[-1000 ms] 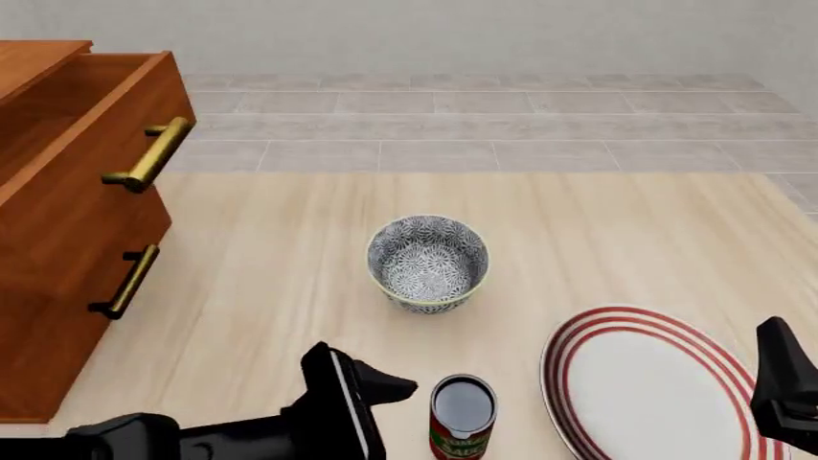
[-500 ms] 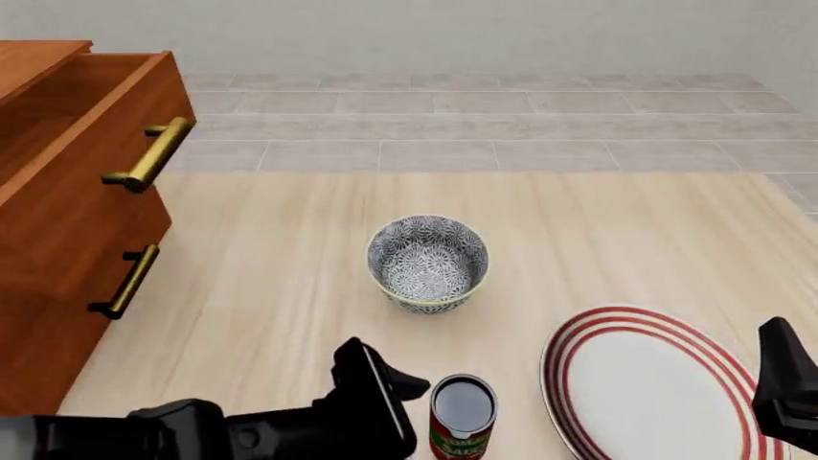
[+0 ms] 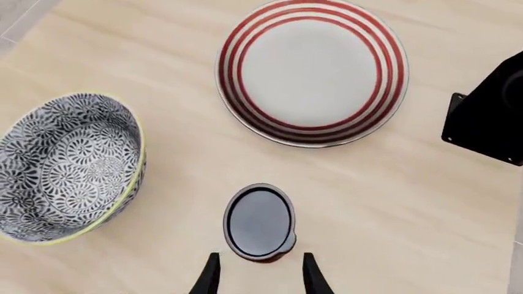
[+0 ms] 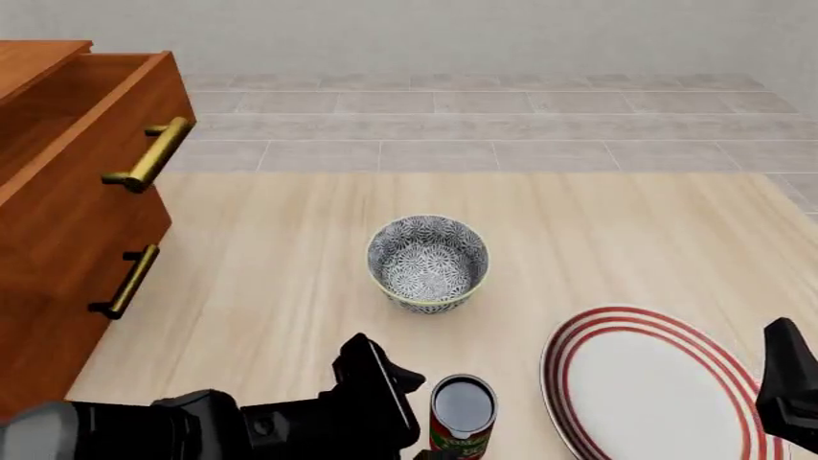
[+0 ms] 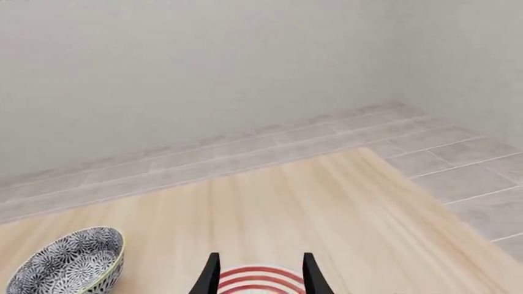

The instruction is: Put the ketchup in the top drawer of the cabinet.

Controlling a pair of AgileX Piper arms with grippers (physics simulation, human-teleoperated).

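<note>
The ketchup (image 4: 462, 414), a small red can with a dark glossy top, stands upright near the table's front edge; the left wrist view shows the ketchup (image 3: 259, 222) from above. My left gripper (image 3: 259, 278) is open, its fingertips (image 3: 209, 275) just short of the can on either side and not touching it. In the front view it reaches in from the can's left. The cabinet (image 4: 57, 259) stands at far left with its top drawer (image 4: 96, 134) pulled open. My right gripper (image 5: 259, 278) hangs open and holds nothing beside the plate.
A grey patterned bowl (image 4: 428, 261) sits mid-table, behind the can. A red-striped white plate (image 4: 652, 383) lies at front right, with the right arm (image 4: 786, 383) at its right edge. The lower drawer's brass handle (image 4: 125, 283) juts out at left.
My left arm has slid right toward the ketchup, bringing its open fingers up to the can. The can, bowl, plate and right arm have stayed put.
</note>
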